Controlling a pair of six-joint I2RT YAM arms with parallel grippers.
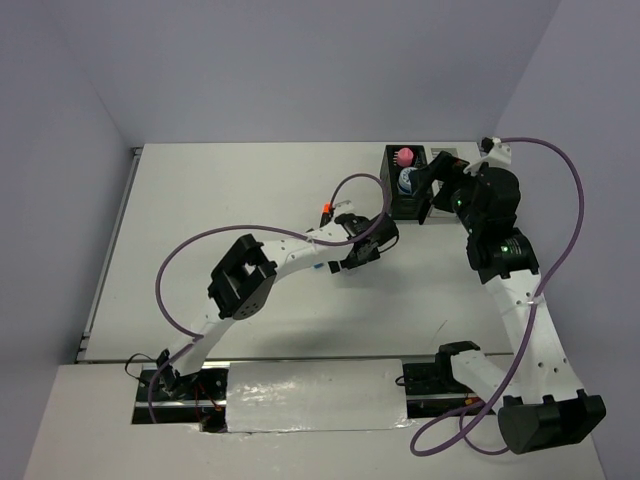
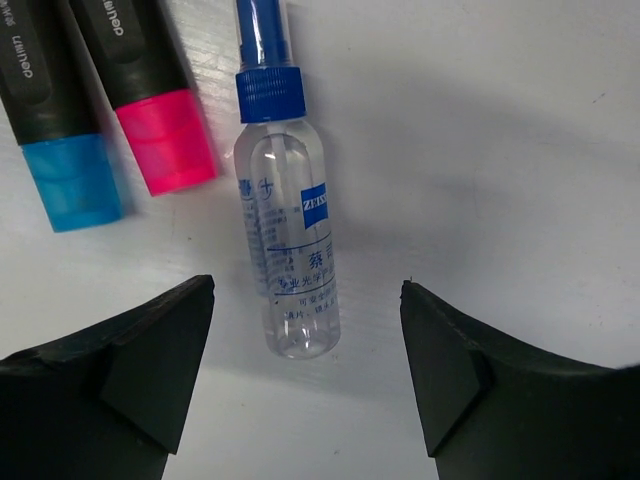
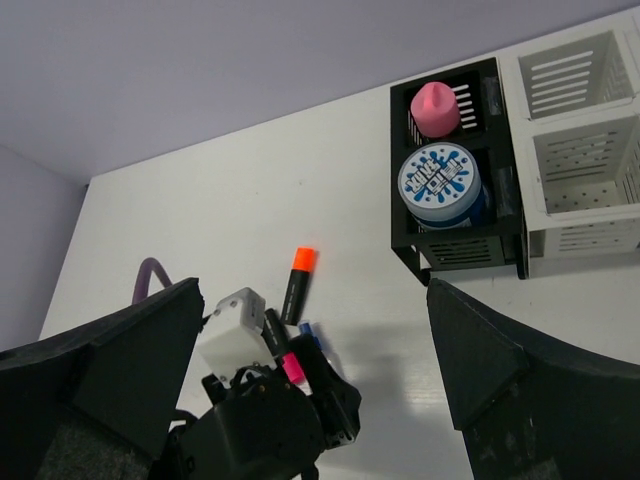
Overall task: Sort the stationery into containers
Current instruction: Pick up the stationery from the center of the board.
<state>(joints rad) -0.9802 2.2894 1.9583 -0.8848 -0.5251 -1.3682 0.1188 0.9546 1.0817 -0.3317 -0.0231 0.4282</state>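
Observation:
My left gripper (image 2: 308,330) is open and low over the table. A clear blue-capped spray bottle (image 2: 288,250) lies just ahead of it, its base between the fingers. A pink-ended marker (image 2: 160,130) and a blue-ended marker (image 2: 65,175) lie to its left. An orange-ended marker (image 3: 298,285) lies beyond them. The black container (image 3: 460,250) holds a pink-capped tube (image 3: 436,108) and a blue lidded tub (image 3: 440,185). The white container (image 3: 585,235) adjoins it on the right and looks empty. My right gripper (image 3: 315,300) is open and empty, high beside the black container (image 1: 390,185).
The left arm's purple cable (image 1: 345,185) loops over the table behind the left gripper (image 1: 365,245). The right arm (image 1: 490,210) hides most of the white container in the top view. The table's back edge and walls lie just behind the containers.

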